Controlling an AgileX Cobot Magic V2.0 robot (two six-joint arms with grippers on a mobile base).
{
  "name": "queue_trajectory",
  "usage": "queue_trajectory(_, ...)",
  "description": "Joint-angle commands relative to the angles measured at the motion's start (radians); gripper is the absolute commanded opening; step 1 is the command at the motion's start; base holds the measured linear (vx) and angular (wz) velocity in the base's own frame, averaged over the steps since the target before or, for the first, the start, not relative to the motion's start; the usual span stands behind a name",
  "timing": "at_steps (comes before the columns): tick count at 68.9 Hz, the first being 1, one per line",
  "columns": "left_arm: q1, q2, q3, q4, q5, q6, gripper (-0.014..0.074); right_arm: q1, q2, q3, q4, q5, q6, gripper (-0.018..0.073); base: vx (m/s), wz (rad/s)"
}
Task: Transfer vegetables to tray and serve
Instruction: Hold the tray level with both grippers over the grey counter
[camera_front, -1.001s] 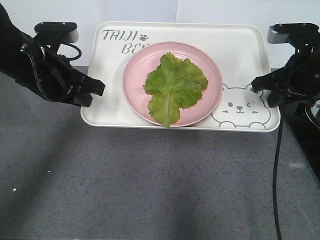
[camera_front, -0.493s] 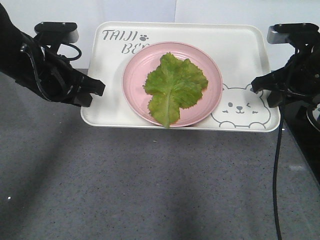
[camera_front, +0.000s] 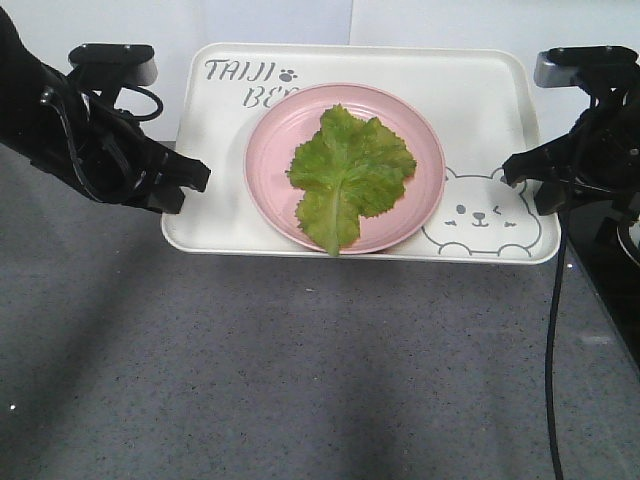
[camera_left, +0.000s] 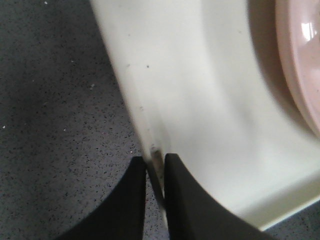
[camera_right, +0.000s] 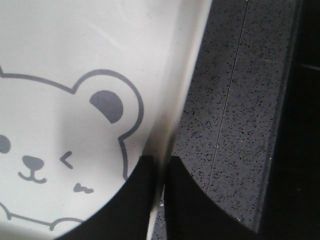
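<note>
Bright green, crinkly-edged lettuce leaf (camera_front: 348, 177) with a pale central rib, lying flat in the middle of a round pink plate (camera_front: 270, 180), stem tip hanging just over the plate's lower rim. Plate resting on a large cream rectangular plastic tray (camera_front: 480, 100) with rounded corners, filling the upper centre of the front view. Grey lettering at the tray's upper left, readable only as "TAIJI" and "BE", the rest covered by the plate. Winking bear face (camera_front: 480, 213) printed at the tray's lower right, its left ear partly hidden under the plate.

Black left gripper (camera_front: 190, 180) at the tray's left rim, black right gripper (camera_front: 515, 172) at its right rim, arms cut off by the frame edges. Left wrist view: two dark fingers (camera_left: 131, 200) pinched together on the thin cream rim (camera_left: 150, 145), one on each side, only a sliver of pink plate (camera_left: 305, 75) at the right edge, image soft and blurred. Right wrist view: two dark fingers (camera_right: 139, 200) likewise closed on the tray rim (camera_right: 170, 125) beside the bear's ear (camera_right: 107, 105), lower bear body cut off.

Speckled dark grey countertop (camera_front: 300, 370) below the tray; black cable (camera_front: 550, 350) trailing down at the right. The tray's underside does not touch the countertop.
</note>
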Motion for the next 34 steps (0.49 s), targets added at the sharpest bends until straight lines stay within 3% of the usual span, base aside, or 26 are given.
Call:
queue_trajectory(1,-0.035,-0.045,-0.033,-0.192,-0.114,0.027,-0.0006,0.026,-0.043,-0.026,0.197,-0.06,-0.04,-0.0006,0.02,0.0)
queue_trajectory(34,-0.035,-0.045,-0.033,-0.192,-0.114,0.027,-0.0006,0.026,-0.043,-0.026,0.197,-0.06,-0.04,-0.0006,0.01,0.01)
